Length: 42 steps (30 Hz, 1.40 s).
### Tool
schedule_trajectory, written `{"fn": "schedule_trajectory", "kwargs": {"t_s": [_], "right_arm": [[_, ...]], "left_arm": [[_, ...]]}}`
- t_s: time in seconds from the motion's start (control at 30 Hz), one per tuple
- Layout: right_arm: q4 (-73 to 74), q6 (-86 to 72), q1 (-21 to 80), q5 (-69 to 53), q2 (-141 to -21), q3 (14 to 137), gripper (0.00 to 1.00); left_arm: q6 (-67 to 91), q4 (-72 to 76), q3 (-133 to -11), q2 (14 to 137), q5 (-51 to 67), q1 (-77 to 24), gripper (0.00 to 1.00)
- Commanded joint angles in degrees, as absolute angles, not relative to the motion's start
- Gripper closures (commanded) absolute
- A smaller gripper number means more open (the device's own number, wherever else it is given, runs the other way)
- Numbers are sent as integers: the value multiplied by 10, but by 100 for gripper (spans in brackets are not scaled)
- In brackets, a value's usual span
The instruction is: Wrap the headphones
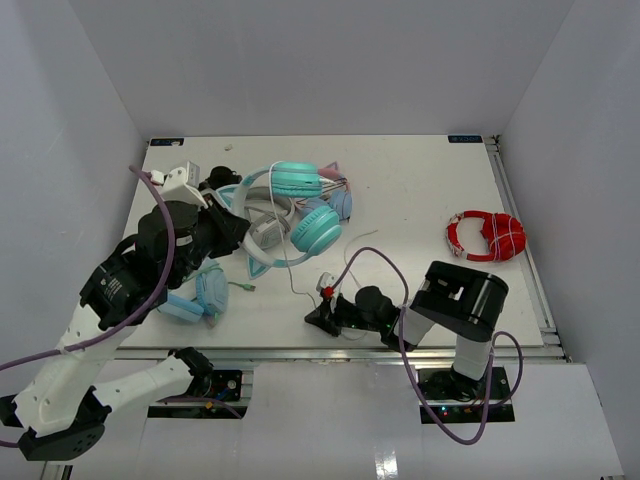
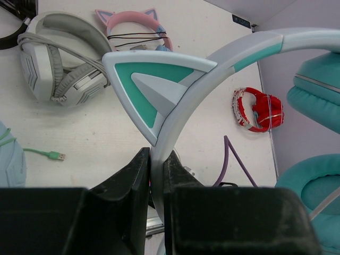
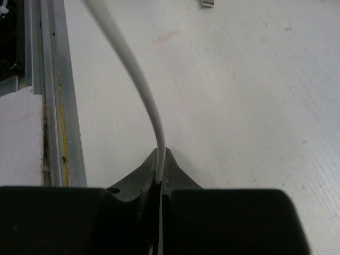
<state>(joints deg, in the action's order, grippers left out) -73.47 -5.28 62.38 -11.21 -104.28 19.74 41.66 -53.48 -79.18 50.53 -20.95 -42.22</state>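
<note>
The headphones [image 1: 300, 205] have turquoise ear cups and a white headband with teal cat ears. They are held above the back-left part of the table. My left gripper [image 1: 238, 236] is shut on the headband. In the left wrist view the band [image 2: 223, 58] runs up from between my fingers [image 2: 139, 175], a teal cat ear [image 2: 154, 87] sits just above them, and both ear cups [image 2: 319, 79] are at the right. The thin white cable [image 1: 291, 275] hangs down toward my right gripper [image 1: 322, 318], low near the table's front edge. My right gripper [image 3: 161, 159] is shut on the cable [image 3: 138, 79].
Red headphones [image 1: 485, 237] lie at the right. A light-blue pair [image 1: 200, 295] with a green cable [image 2: 45, 155] lies front left. A grey headset [image 2: 58, 64], a pink cat-ear pair [image 2: 133, 26] and a black headset [image 1: 215, 180] lie behind. A metal rail [image 3: 48, 106] edges the table front.
</note>
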Motion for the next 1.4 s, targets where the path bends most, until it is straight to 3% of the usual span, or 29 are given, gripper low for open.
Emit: {"fn": "schedule_trajectory", "kwargs": {"t_s": [0.0,0.13,0.37,0.6,0.9,1.37], "right_arm": [[-882,-54,612,-50,-1034,189,92],[-875,-79,539,-50,-986,166,92],[-817,-115,447,-87,-937,167,92],[-804,-124,418,-103,-930,180,92],[-828,-134,409,-129,-933,167,92],[-842,-134,409,-146,-935,159,92]], "left_arm": [[429,-493,-808,480,-196,-421,100],[380,-537,-854,477,-150,-421,100],[346,-591,-913,450,-184,-421,100],[338,-612,-931,453,-221,-421,100],[339,-601,-928,448,-409,-421,100],[323,-538,-924,475,-459,-421,100]]}}
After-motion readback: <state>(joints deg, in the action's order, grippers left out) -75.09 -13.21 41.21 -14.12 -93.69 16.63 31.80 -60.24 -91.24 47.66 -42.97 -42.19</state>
